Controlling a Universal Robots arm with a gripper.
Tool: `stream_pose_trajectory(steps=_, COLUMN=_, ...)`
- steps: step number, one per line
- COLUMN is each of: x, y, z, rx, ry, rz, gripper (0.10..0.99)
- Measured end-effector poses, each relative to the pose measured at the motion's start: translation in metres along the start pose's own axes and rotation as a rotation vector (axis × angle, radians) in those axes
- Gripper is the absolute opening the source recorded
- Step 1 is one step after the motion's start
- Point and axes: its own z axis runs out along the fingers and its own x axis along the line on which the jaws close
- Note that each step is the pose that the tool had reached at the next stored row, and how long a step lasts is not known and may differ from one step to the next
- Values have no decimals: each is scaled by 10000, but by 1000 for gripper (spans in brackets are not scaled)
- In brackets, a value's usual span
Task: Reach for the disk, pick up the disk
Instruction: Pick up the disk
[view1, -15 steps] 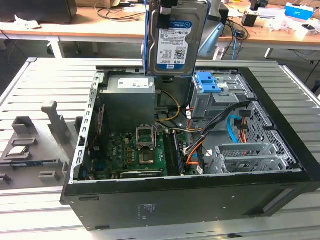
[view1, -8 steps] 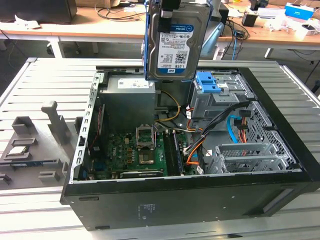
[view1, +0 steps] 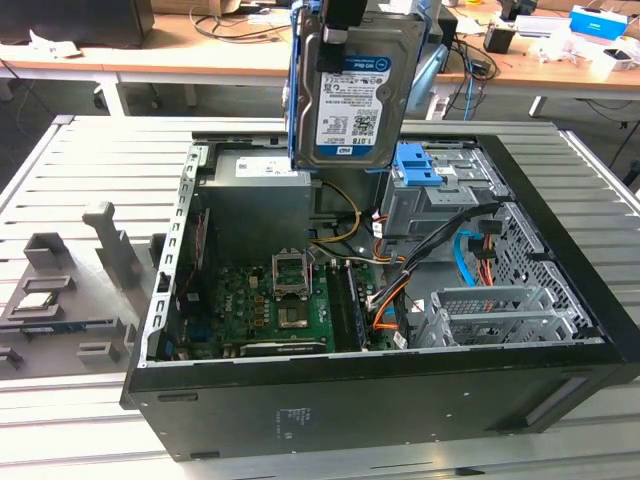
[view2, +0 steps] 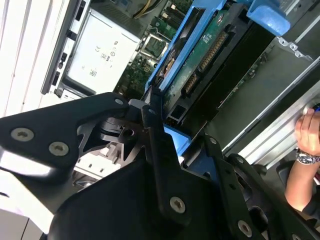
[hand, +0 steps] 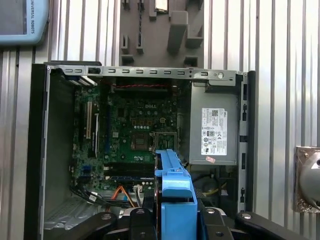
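Above the open computer case (view1: 380, 400), the disk (view1: 355, 95) hangs upright in the air, label facing the exterior view, with its blue side rails (view1: 297, 90) running down its edges. The gripper (view1: 342, 18) has it by the top edge, fingers closed on it. In the second wrist view the black fingers (view2: 155, 132) clamp the end of the disk (view2: 200, 65), whose green circuit-board side and connector show between the blue rails. In the first wrist view the blue rail (hand: 172, 195) stands straight out from the gripper over the motherboard (hand: 135, 135) and the grey power supply (hand: 212, 130).

Judging by this, the reach and the grasp are done and the disk is lifted well clear of the case. The blue caddy (view1: 418, 165) sits on the grey drive cage (view1: 440, 205) below. A person's hand (view2: 309, 135) with a wristwatch rests beside the case.
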Motion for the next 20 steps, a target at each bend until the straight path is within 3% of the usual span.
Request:
stream_pose_trajectory(steps=11, x=229, y=8, z=4, rx=0, ry=0, rz=0, gripper=369)
stream_pose_trajectory(steps=20, x=503, y=16, z=11, rx=1, ry=0, rz=1, gripper=369)
